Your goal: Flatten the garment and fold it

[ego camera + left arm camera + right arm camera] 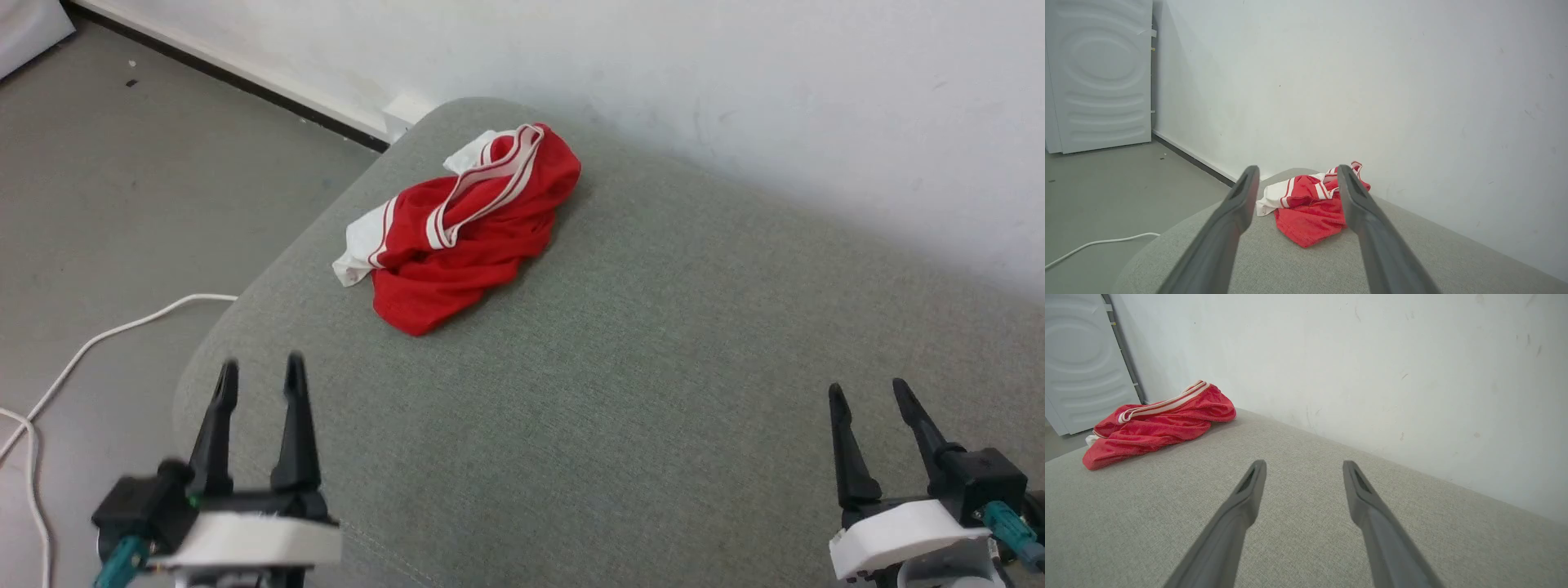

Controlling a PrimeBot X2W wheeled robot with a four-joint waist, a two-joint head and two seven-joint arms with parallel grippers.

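The red garment (465,237) lies crumpled; left gripper (261,363) and right gripper (866,387) stand spread.

grey fabric cushion (653,367) in front of me, close by a scuffed white wall (735,82). grey floor (122,163) on my left, white cable (106,335) lying across it. dark strip (245,85) along the wall foot. white ribbed panel (1102,73) further left.

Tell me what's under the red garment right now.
The garment lies bunched directly on the grey cushion. Beneath the heap, its lower layers and that patch of cushion are covered from view.
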